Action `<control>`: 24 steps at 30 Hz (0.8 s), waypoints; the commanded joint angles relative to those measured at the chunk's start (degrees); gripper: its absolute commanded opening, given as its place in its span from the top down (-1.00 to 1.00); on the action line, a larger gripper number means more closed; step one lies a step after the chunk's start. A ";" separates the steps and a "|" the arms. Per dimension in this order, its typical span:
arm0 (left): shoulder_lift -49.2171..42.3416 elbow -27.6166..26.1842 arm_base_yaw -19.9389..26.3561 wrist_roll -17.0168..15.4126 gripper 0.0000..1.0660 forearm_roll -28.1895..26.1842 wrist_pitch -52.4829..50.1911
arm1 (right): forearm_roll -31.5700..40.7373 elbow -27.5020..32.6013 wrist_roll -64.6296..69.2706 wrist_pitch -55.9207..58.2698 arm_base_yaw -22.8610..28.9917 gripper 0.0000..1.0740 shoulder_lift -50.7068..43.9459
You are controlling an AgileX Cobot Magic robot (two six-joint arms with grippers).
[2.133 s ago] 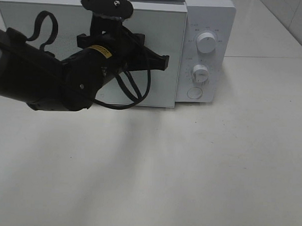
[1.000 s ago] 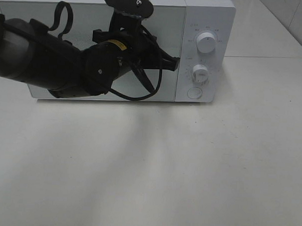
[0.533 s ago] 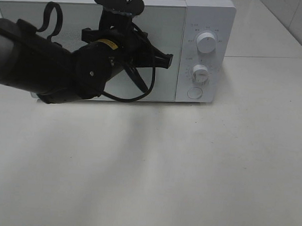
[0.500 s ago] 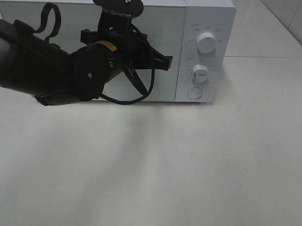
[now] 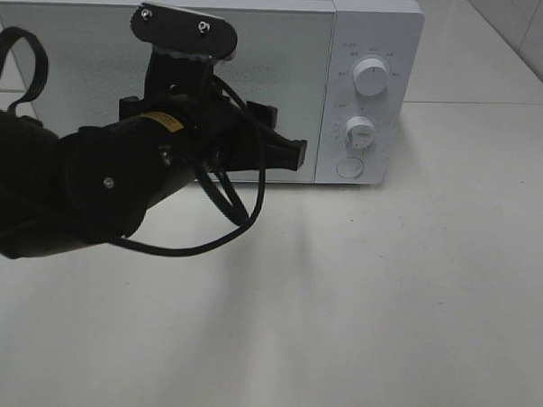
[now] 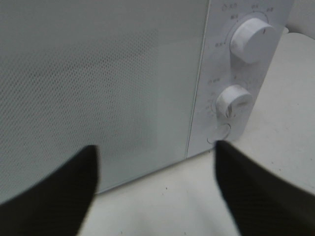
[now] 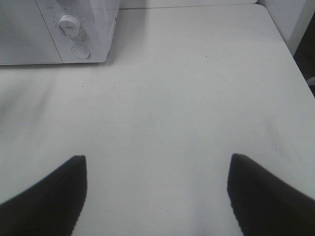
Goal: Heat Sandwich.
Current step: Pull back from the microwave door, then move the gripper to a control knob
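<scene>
- Microwave (image 5: 286,69): stands at the far edge of the table (image 5: 385,290), with its door (image 6: 98,73) shut flush beside the control panel (image 5: 388,154).
- Sandwich: appears in no view. The door's dotted screen hides the chamber, so its place cannot be told; the shut door suggests it lies inside.
- Left gripper (image 6: 155,147): fingers spread wide and empty, hovering just before the door's knob-side edge, near the lower knob (image 5: 359,132) and the round button (image 5: 350,166).
- Right gripper (image 7: 157,158): fingers wide and empty, above bare table toward its right edge, well apart from the oven.
- Step in hand, as judged: setting the heating time. Centre the spread fingers on the lower knob and approach square to the panel. Close on the knob's rim only, then turn about its axis without pushing the oven back. Avoid the round button, which probably releases the door.
</scene>
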 commanded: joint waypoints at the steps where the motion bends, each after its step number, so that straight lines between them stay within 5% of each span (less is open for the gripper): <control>1: -2.58 2.81 -0.52 0.17 -0.95 -0.92 2.12 | -0.23 0.06 0.06 -0.17 -0.34 -0.42 -1.43; 8: -7.28 8.25 -0.46 2.81 -0.90 -0.74 6.36 | -0.23 0.06 0.06 -0.17 -0.34 -0.42 -1.43; 14: -12.83 8.71 0.97 13.58 -0.90 -2.29 21.08 | -0.23 0.06 0.06 -0.17 -0.34 -0.42 -1.43; 18: -14.73 8.71 3.09 14.04 -0.90 -2.41 27.90 | -0.23 0.06 0.06 -0.17 -0.34 -0.42 -1.43; 24: -19.65 8.65 13.18 13.98 -0.90 -1.66 44.23 | -0.23 0.06 0.06 -0.17 -0.34 -0.42 -1.43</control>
